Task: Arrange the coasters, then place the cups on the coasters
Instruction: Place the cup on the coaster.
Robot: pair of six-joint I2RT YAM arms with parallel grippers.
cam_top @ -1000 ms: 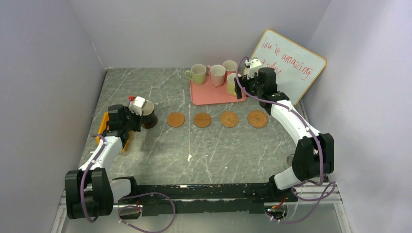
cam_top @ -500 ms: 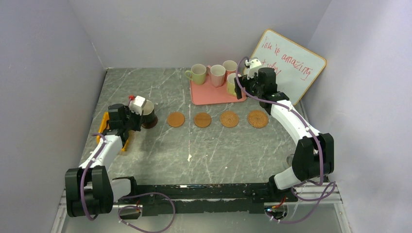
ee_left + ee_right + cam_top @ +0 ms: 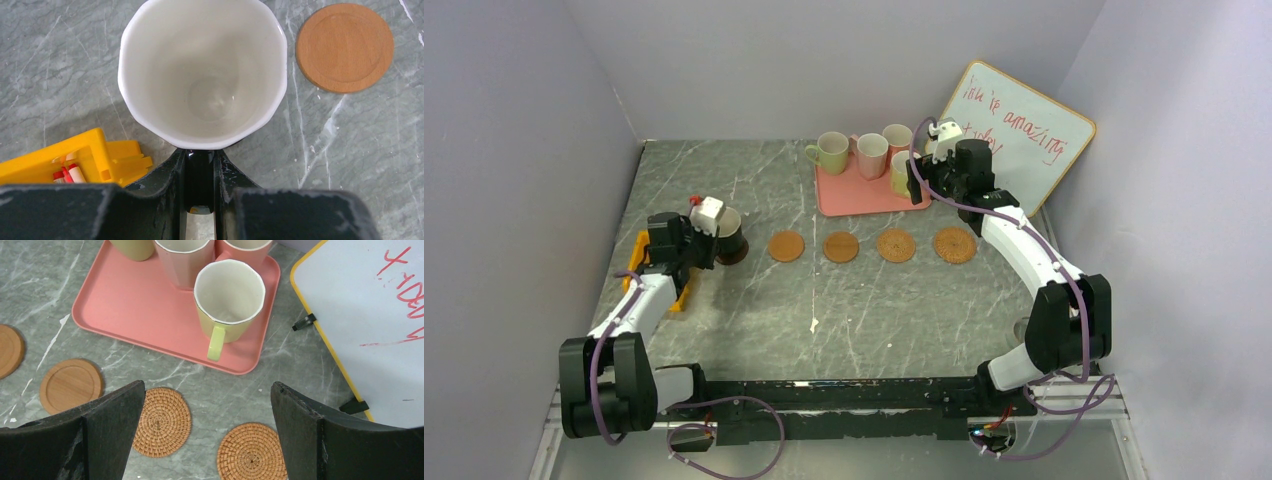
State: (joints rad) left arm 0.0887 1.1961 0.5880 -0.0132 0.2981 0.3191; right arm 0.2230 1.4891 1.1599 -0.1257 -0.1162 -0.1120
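Your dark brown ceramic mug with the pale inside [image 3: 205,75] stood upright over the dark brown round coaster [image 3: 736,256], with the smooth tan wooden coaster [image 3: 344,47] near it on the right. Your left gripper [image 3: 200,162] pinched the mug's dark handle from the near side. Your right gripper [image 3: 206,390] hung spread wide above the pale green handled mug [image 3: 229,295] on the pink rectangular tray [image 3: 130,305], with both fingers clear of that mug.

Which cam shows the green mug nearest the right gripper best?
Right wrist: the green mug is whole and close, rim, inside and handle clear, on the pink tray. Top external shows it small, partly hidden by the right gripper. Left wrist doesn't show it.
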